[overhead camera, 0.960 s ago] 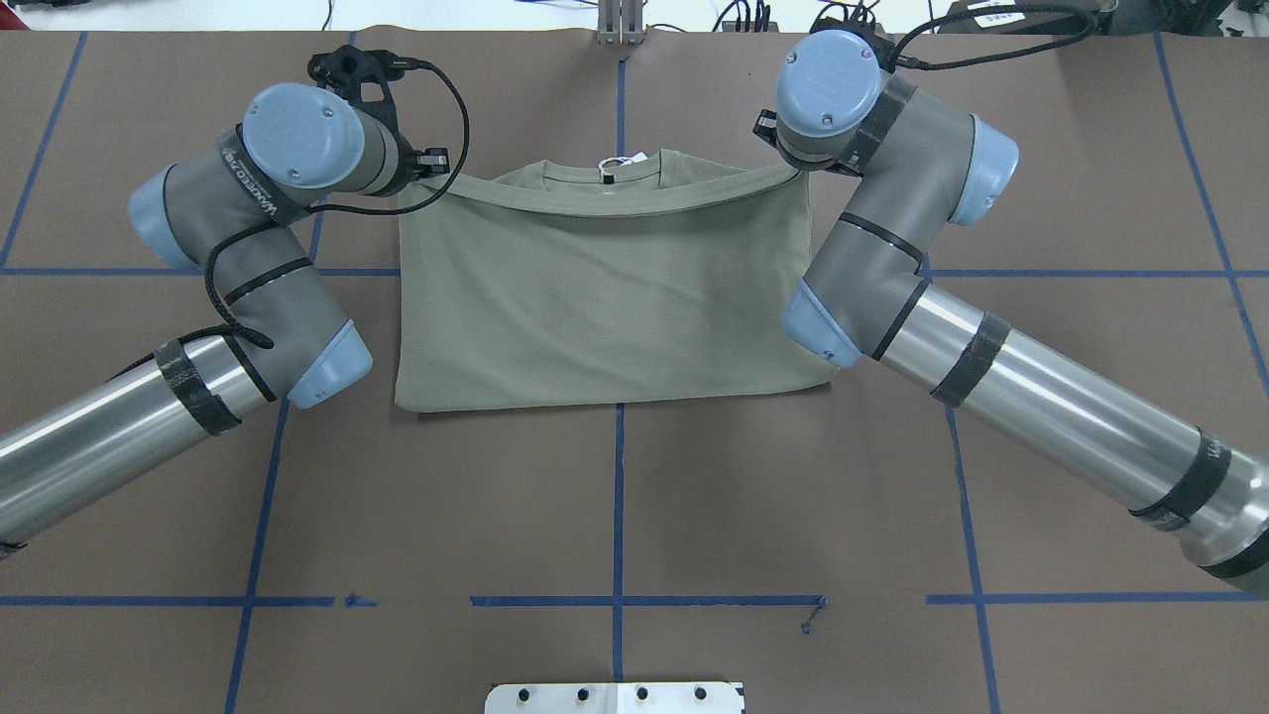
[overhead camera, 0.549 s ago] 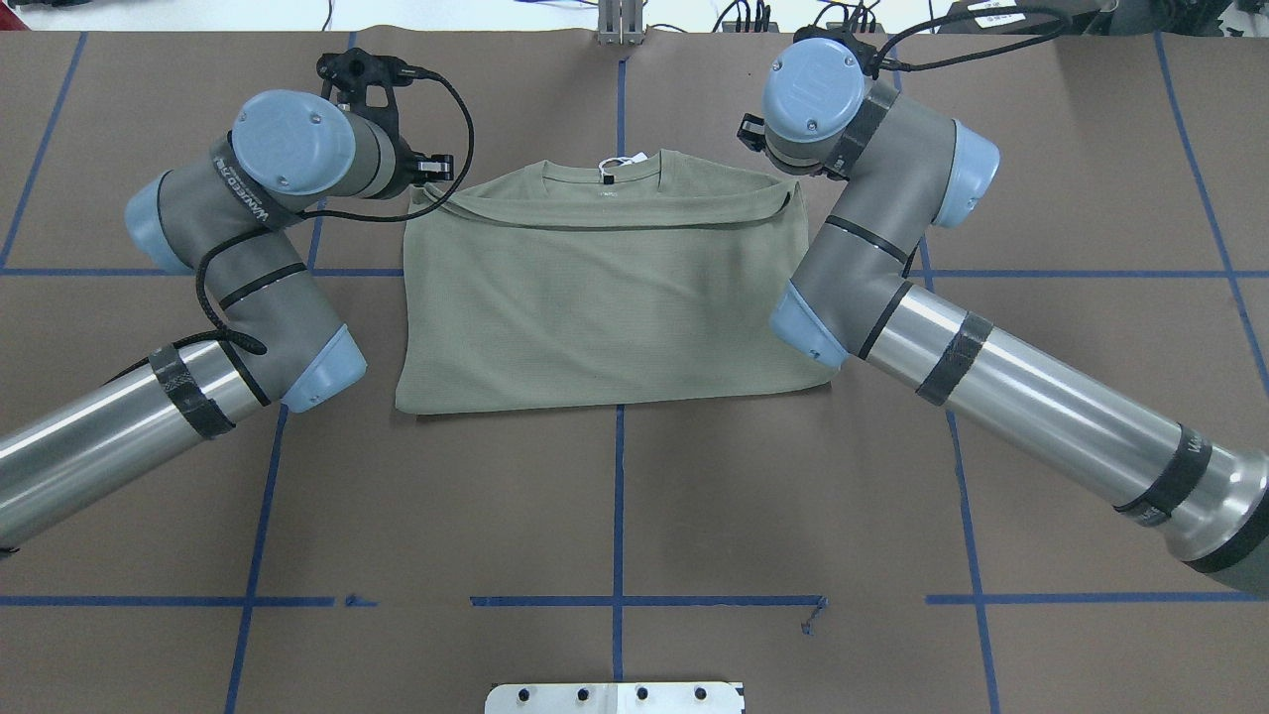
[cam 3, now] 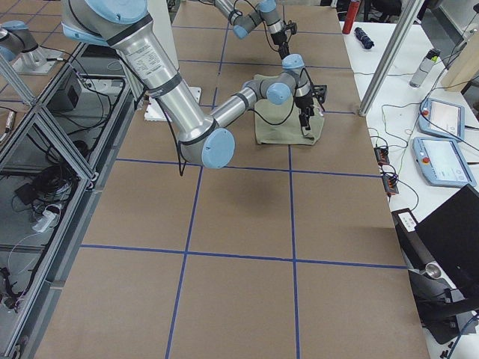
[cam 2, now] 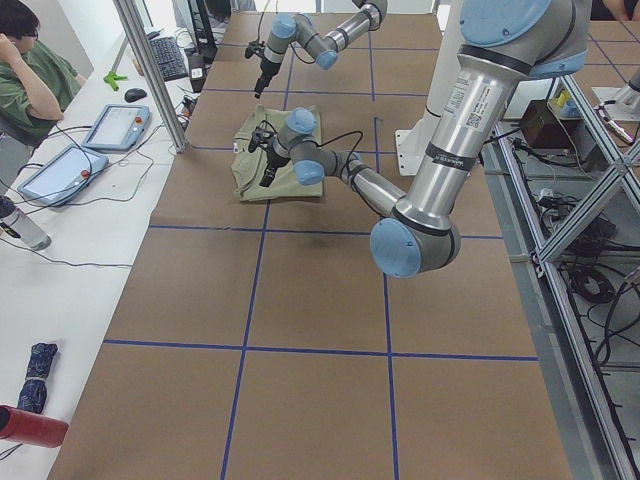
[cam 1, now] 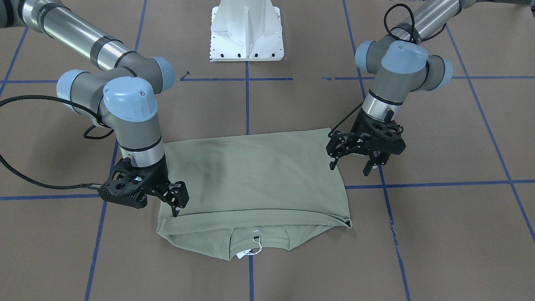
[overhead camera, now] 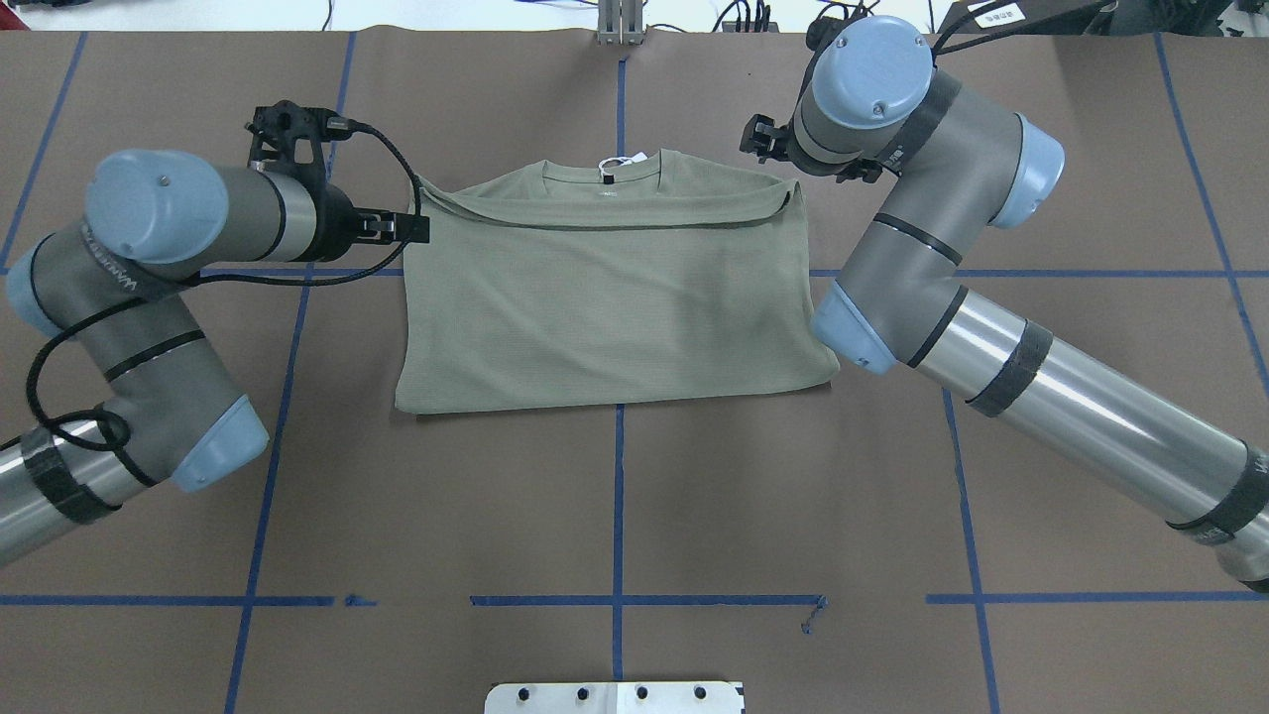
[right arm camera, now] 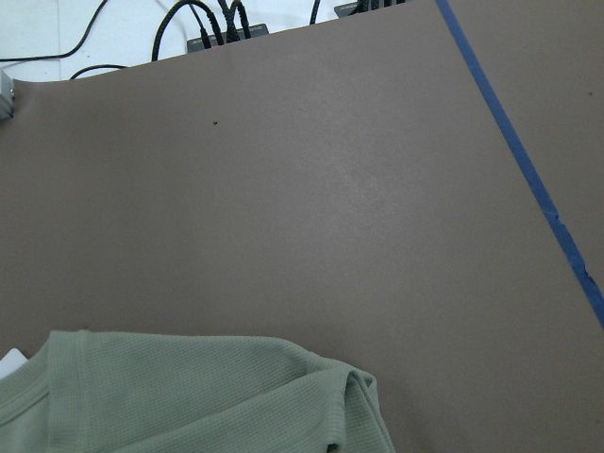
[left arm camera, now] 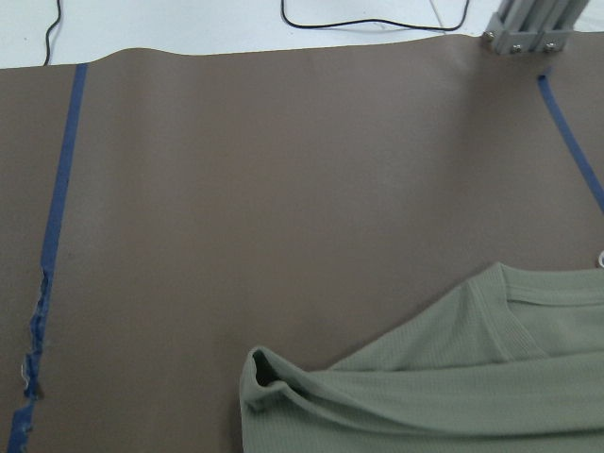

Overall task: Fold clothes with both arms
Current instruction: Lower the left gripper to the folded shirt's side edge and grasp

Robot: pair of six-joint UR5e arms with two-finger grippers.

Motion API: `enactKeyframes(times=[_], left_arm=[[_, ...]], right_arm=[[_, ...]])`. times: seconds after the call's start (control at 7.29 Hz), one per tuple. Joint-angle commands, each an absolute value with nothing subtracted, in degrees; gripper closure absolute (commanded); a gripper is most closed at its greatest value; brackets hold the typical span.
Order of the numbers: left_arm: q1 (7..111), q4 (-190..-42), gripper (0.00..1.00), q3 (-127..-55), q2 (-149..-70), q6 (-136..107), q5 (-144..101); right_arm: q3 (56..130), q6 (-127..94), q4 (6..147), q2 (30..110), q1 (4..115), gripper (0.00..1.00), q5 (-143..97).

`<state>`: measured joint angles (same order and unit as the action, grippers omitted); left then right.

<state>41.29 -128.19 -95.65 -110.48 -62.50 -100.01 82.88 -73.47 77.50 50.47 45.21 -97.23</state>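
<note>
The sage-green shirt (overhead camera: 605, 297) lies folded in half on the brown table, its hem edge laid just short of the round neck and white hang tag (overhead camera: 625, 161). My left gripper (overhead camera: 406, 227) hovers at the shirt's far left corner, open and empty; in the front-facing view this left gripper (cam 1: 350, 165) hangs above the cloth edge with its fingers spread. My right gripper (cam 1: 179, 202) is open just above the far right corner, and the overhead view shows only a part of the right gripper (overhead camera: 758, 139). Both wrist views show only free shirt corners (left arm camera: 274, 377) (right arm camera: 349, 396).
The white pedestal base (cam 1: 246, 33) stands at the robot's side of the table. Blue tape lines (overhead camera: 619, 496) grid the brown cover. An aluminium post (overhead camera: 620, 20) and cables sit at the far edge. A person (cam 2: 30, 70) sits at a side desk with tablets.
Both grippers let go of the folded-over hem corners, which dropped flat onto the shirt. The left gripper drew back and left; the right one lifted away beyond the corner.
</note>
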Motion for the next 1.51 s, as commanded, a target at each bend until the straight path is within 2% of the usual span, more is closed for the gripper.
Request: enactKeyframes(times=[0.0,0.27,0.96,1.1,1.23,1.37], left_arm=[[35.97,-136.54,0.18,-98.0,-103.12,-74.99,-97.76],[31.14,-137.46,0.28,-97.56,-102.83,-82.32,-93.54],[27.16,-137.55,0.29,-97.21,-102.83,-84.81,-92.72],[26.64,-137.46,0.37,-97.12,-102.83,-84.9,-91.42],[26.46,-137.55,0.6,-97.12,-102.83,-85.08,-91.06],[26.46,-137.46,1.0,-97.03,-102.66,-84.9,-91.05]], right_arm=[[83.76,-73.39,77.52,50.8,45.26,0.0,-97.38],[83.67,-73.39,77.52,50.8,45.18,0.0,-97.29],[83.67,-73.3,77.52,50.8,45.09,0.0,-97.29],[83.67,-73.3,77.52,50.71,45.09,0.0,-97.29],[83.67,-73.3,77.52,50.71,45.09,0.0,-97.38],[83.67,-73.3,77.52,50.71,45.09,0.0,-97.38]])
